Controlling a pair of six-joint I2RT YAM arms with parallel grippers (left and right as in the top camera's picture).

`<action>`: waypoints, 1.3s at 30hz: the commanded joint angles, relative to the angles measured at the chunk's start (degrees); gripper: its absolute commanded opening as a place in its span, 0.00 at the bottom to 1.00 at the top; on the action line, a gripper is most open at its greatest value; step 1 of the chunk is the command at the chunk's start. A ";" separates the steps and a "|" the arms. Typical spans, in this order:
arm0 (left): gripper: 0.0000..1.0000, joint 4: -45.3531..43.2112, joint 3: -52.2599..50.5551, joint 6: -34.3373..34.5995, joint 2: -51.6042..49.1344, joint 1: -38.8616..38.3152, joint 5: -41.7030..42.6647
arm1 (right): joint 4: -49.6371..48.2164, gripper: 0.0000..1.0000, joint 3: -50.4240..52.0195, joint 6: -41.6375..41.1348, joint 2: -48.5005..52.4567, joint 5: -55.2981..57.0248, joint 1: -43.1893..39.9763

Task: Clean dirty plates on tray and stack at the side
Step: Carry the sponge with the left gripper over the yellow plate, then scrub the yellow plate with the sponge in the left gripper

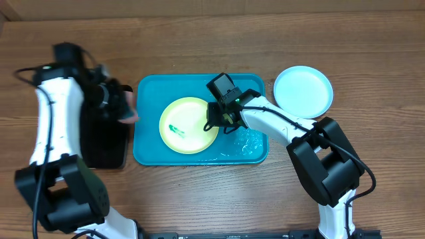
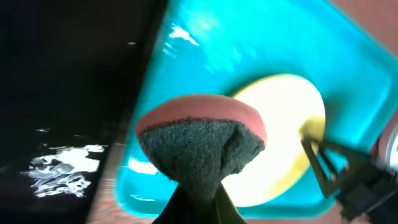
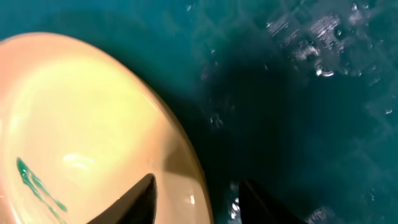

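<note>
Overhead, the right gripper has fingers apart astride the rim of the yellow plate, tray beneath; left gripper clamps a sponge.

1. The desk is brown wood, its grain running in long streaks from left to right.
2. It fills the overhead view to every edge.
3. The light is even and comes from above. Shadows on the wood are short, soft and close under whatever casts them.
4. The left wrist view shows blurred reddish-brown strips of the same wood at the lower left and in the top right corner.
</note>
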State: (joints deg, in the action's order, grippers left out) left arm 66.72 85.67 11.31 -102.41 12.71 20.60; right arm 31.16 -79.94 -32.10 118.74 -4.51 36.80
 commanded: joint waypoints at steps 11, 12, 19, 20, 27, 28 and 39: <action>0.04 -5.75 -10.29 -0.90 0.83 -8.74 -0.09 | -9.20 0.67 0.52 34.67 0.98 -2.38 -2.56; 0.05 -5.84 -10.29 -0.74 0.83 -8.74 -0.04 | -9.92 0.67 0.52 35.74 0.98 -3.28 -2.64; 0.04 -6.10 -10.29 -0.76 0.83 -8.74 -0.04 | -14.05 0.66 0.55 36.65 1.09 -4.57 -2.69; 0.04 -6.05 -10.29 -0.76 0.83 -8.74 -0.04 | -14.47 0.66 0.55 36.65 1.38 -4.57 -2.71; 0.04 -5.31 -10.32 -0.79 0.83 -8.79 -0.04 | -16.98 0.61 0.55 36.39 5.09 -5.22 -2.73; 0.04 -5.33 -10.32 -0.79 0.83 -8.79 -0.04 | -17.00 0.58 0.55 36.41 5.49 -5.20 -2.73; 0.04 -5.97 -10.32 -0.50 0.83 -9.68 -0.07 | -13.35 0.09 -0.24 26.84 5.46 -5.22 -2.69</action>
State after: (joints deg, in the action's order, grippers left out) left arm 61.01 75.55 10.35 -102.41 3.88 20.75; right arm 16.03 -79.88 0.16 123.28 -9.78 34.15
